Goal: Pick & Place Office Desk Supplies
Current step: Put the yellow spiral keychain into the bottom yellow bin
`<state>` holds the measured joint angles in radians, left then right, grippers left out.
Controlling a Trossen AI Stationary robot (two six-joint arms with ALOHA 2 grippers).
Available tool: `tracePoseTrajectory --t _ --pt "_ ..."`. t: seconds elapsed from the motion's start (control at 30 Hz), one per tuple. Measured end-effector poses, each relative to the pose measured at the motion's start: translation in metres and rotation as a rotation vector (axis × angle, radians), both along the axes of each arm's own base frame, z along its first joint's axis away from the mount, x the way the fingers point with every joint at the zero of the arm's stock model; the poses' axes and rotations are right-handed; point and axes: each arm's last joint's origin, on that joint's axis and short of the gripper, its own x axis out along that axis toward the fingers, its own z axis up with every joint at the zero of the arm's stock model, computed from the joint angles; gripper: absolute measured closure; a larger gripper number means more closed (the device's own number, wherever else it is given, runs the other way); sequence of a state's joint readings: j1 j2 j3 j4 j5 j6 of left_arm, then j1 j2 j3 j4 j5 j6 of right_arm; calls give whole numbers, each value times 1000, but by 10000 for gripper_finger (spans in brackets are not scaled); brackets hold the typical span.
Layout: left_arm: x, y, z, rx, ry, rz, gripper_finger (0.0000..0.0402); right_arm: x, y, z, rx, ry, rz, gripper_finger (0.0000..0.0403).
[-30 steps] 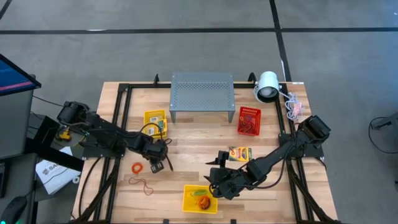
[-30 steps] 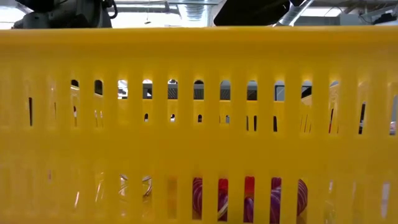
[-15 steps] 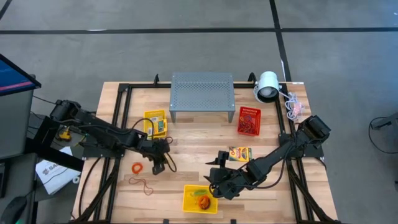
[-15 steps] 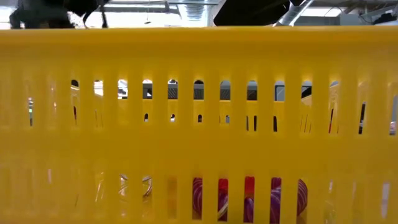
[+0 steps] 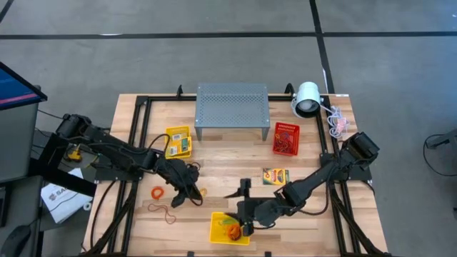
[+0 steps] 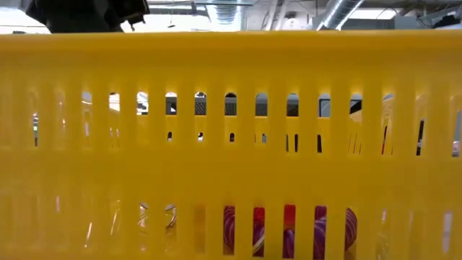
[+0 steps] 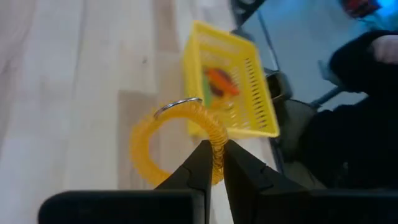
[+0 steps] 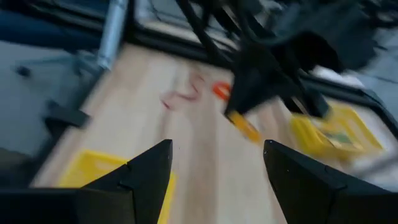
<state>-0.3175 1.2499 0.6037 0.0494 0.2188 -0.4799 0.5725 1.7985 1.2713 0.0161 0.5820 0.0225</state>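
Observation:
My left gripper [image 5: 191, 190] is shut on a yellow coiled loop [image 7: 163, 144] between the two yellow baskets, left of the table's middle. My right gripper [image 5: 239, 191] stands open just beyond the near yellow basket [image 5: 230, 228], which holds orange and green bands. In the right wrist view its fingers [image 8: 148, 169] spread wide, facing the left arm [image 8: 280, 56]. An orange loop [image 5: 157, 191] and a brown band [image 5: 166, 210] lie flat on the table. One crayon box [image 5: 275, 176] lies on the wood. Another [image 5: 180, 145] lies in the far-left yellow basket. My left gripper pinches the yellow coiled loop at one point of its ring [image 7: 216, 154] between its two fingers, which lie across the coil. The rest of the ring stands out beyond the fingertips. In the right wrist view the coil [image 8: 242, 124] hangs below the gripper, slanting down.
A grey perforated stand [image 5: 232, 111] sits at the far middle, a white lamp [image 5: 307, 98] at the far right corner, and a red basket [image 5: 285, 138] of bands beside the stand. The near basket's yellow wall [image 6: 231, 144] fills the low view. Black frame rails [image 5: 139, 135] run along both table sides.
My left gripper has carried the yellow coil toward the table's near edge and right, closer to the near yellow basket, staying shut. My right gripper has turned and shifted a little toward the table's left, beside that basket.

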Motion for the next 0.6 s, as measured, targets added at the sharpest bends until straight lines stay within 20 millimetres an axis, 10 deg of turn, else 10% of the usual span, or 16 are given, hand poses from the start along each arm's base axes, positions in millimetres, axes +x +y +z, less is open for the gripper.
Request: tracePoseTrajectory --t 0.6 --pt "6 -17 26 -79 -309 -171 380 43 -22 -19 51 -106 111 154"
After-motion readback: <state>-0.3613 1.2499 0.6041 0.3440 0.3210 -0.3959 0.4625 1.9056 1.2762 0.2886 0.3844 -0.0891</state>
